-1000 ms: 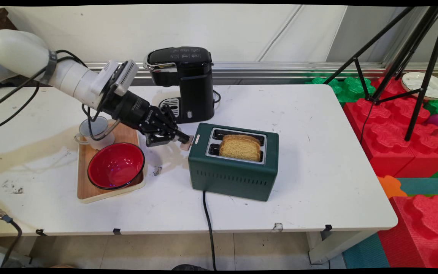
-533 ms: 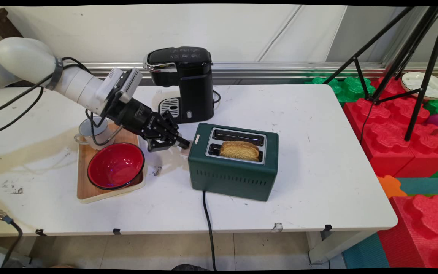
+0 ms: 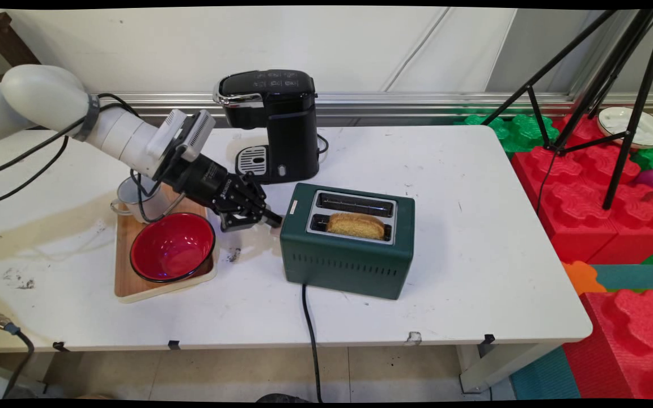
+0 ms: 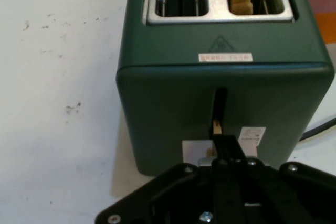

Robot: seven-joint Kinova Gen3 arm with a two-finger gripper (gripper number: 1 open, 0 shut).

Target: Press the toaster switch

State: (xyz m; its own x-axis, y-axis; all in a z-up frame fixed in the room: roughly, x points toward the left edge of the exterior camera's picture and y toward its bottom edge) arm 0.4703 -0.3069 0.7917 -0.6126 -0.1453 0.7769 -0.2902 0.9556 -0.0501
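Lower than a second ago, the gripper (image 3: 272,220) presses the lever (image 4: 216,127) down the toaster (image 3: 349,258) end slot, fingers closed together. Bread (image 3: 356,225) has sunk into the near slot. Bowl (image 3: 172,247) and mug (image 3: 132,197) sit on the tray (image 3: 128,289) beside.

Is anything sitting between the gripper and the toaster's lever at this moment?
Nothing visible. The gripper, fingers together, is already on the lever in the slot on the green toaster's end face. The red bowl and wooden tray lie off to the side, clear of that line.
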